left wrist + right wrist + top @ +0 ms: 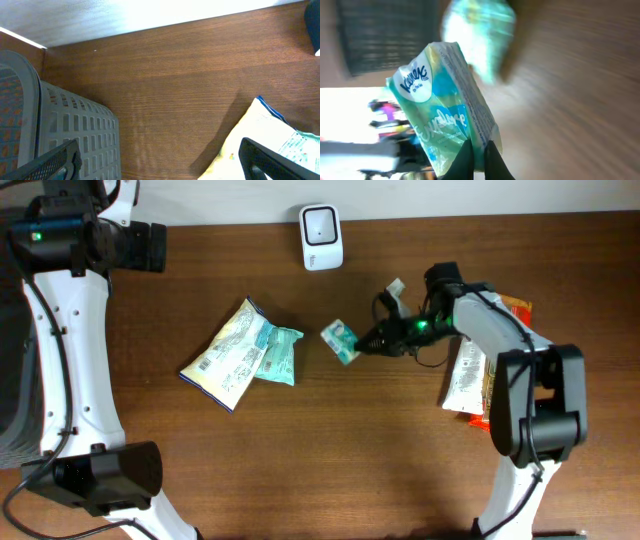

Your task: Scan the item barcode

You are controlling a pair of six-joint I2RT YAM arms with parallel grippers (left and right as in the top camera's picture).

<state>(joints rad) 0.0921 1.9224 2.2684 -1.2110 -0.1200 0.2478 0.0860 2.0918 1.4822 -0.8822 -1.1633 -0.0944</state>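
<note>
In the right wrist view, everything behind the tissue pack [447, 110] is smeared by blur. A pale green packet [479, 37] at the top centre cannot be read, and a dark gridded shape [385, 37] at the upper left cannot be identified. The pack's lower edge is hidden between the fingers [462, 162] of the right tool [479, 159], which are cropped by the bottom edge.

In the left wrist view, the basket [75, 130] is cut off at the left and bottom, and the snack bag [260, 130] at the lower right.

In the overhead view, a white packet [463, 380] and an orange packet [518, 307] at the right are partly covered by the right arm [490, 325].
</note>
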